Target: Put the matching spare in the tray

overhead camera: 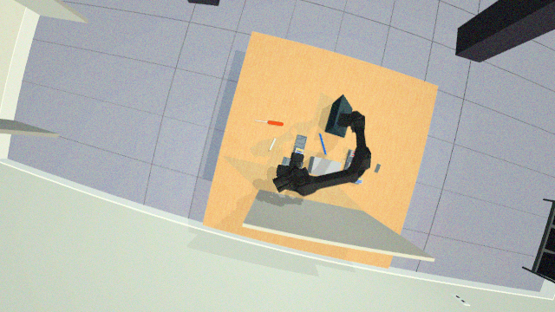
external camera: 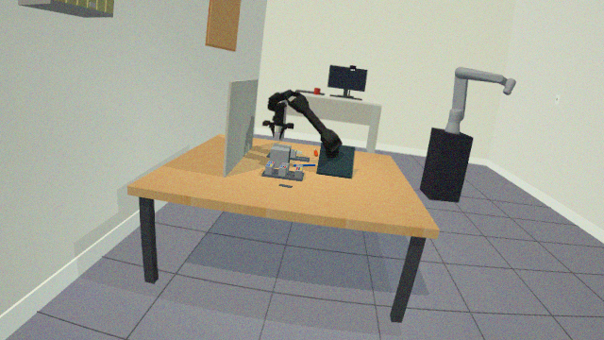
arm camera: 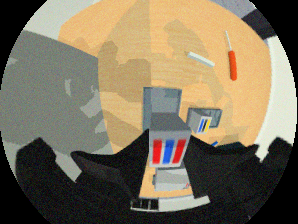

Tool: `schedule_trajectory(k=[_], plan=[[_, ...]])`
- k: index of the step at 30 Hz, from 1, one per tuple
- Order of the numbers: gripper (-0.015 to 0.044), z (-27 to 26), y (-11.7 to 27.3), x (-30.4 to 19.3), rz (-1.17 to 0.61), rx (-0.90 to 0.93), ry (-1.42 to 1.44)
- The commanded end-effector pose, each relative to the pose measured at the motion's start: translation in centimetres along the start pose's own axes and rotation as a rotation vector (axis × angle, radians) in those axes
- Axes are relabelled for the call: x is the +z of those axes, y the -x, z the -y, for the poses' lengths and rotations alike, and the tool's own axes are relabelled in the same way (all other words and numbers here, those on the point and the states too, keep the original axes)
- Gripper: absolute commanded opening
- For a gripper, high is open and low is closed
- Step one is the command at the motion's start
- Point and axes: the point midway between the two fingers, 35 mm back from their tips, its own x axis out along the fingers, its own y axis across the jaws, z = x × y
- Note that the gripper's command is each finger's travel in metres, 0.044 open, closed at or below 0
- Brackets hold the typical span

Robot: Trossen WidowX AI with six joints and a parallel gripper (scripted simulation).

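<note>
Between fingers: spare (arm camera: 168, 152), red-blue-red stripes; no legible writing.

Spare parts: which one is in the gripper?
The spare with the red-blue-red stripes: it alone is raised between the gripper's fingers; the yellow-and-blue striped spare lies on the table.

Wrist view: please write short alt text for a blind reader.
The claw holds a grey spare with red and blue stripes above the wooden table. Below lie another spare and an orange screwdriver.
</note>
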Motion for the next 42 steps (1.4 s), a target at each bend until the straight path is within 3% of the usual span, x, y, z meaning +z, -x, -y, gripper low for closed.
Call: schedule_trajectory(k=[1, 42], plan=[[0.0, 0.0, -0.4, 0.0, -0.003, 0.004, -0.005], [0.0, 0.1, -3.9, -0.1, -0.005, 0.004, -0.005]])
